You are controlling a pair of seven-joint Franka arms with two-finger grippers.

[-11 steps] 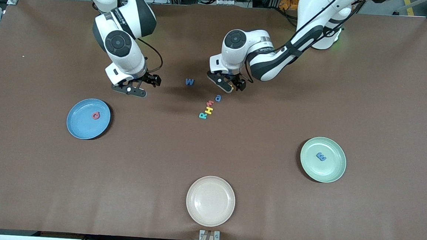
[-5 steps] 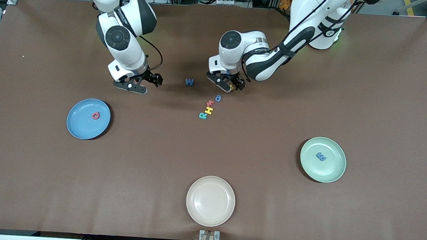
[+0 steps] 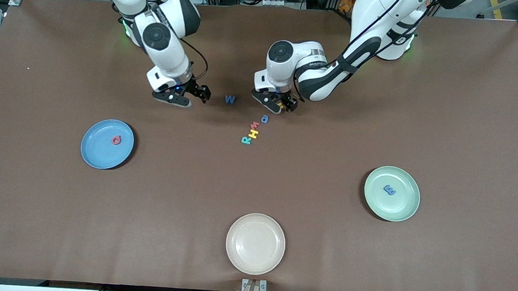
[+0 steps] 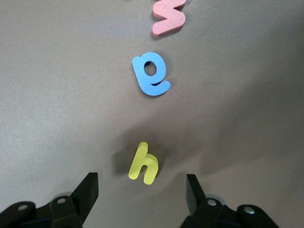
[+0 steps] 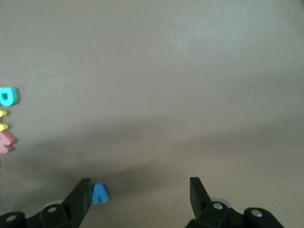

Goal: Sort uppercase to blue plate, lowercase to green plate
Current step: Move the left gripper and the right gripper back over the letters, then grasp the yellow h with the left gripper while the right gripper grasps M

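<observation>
My left gripper [image 3: 280, 105] is open and low over the table, its fingers either side of the yellow lowercase letter [image 4: 144, 164], without touching it. Nearer the front camera lie the blue "a" [image 3: 264, 119], red "m" [image 3: 255, 125], yellow H [image 3: 253, 133] and teal R [image 3: 246, 140] in a slanted row. My right gripper [image 3: 189, 97] is open beside the dark blue W [image 3: 230, 99], which shows next to one fingertip in the right wrist view [image 5: 99, 192]. The blue plate [image 3: 99, 153] holds the red Q [image 3: 116, 140]. The green plate [image 3: 401, 206] holds a blue "m" [image 3: 389, 190].
A cream plate [image 3: 255, 253] sits at the table edge nearest the front camera, midway between the two coloured plates. The blue "a" [image 4: 152, 75] and red "m" [image 4: 169, 16] also show in the left wrist view.
My right gripper has moved along the table toward the W. My left gripper has shifted only slightly over the yellow letter. No letter has moved.
</observation>
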